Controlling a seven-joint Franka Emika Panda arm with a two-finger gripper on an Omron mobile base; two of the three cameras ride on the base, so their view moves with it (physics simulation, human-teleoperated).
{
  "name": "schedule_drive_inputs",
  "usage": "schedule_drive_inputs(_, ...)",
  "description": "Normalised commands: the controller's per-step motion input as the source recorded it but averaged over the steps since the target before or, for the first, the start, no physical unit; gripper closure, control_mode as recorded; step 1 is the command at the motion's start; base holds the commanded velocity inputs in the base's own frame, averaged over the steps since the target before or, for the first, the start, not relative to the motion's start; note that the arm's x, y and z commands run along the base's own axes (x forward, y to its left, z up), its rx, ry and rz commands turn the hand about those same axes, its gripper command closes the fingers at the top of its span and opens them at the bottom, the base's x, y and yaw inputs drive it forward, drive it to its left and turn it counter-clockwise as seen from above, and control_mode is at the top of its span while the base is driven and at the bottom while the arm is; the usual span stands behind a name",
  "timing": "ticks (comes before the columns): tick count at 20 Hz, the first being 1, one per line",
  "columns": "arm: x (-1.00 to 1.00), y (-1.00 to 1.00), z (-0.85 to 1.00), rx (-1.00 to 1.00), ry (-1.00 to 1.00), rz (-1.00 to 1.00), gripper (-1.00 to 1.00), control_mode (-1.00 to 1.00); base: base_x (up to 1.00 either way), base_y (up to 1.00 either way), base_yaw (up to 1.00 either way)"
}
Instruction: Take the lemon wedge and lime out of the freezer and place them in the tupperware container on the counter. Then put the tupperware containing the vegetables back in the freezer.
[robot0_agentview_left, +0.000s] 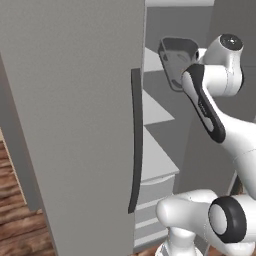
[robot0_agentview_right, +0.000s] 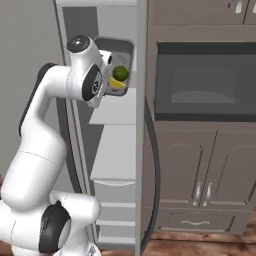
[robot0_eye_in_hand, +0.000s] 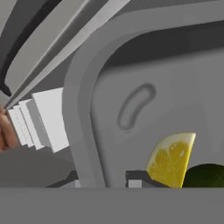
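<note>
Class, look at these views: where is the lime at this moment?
In the right base view the lime sits inside the tupperware container, just above the lemon wedge, held up in the open freezer.

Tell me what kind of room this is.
Most likely a kitchen: a tall grey freezer stands open, a dark built-in oven sits among brown cabinets, and a grey tupperware container holds fruit.
</note>
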Motion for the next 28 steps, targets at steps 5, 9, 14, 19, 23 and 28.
schedule_drive_inputs(5,0.42,0.00,0.00,0.00,0.10,0.00,1.00,-1.00,0.00,0.00,0.00)
schedule_drive_inputs(9,0.39,0.05,0.01,0.00,0.03,0.00,1.00,-1.00,0.00,0.00,0.00)
schedule_drive_inputs(14,0.37,0.02,0.14,0.00,0.00,0.00,1.00,-1.00,0.00,0.00,0.00)
schedule_drive_inputs(19,0.38,0.00,0.26,0.00,0.00,0.01,1.00,-1.00,0.00,0.00,0.00)
schedule_drive_inputs(23,0.42,0.00,0.26,0.00,0.00,0.06,1.00,-1.00,0.00,0.00,0.00)
schedule_drive_inputs(28,0.48,0.09,0.00,0.00,0.00,0.10,1.00,-1.00,0.00,0.00,0.00)
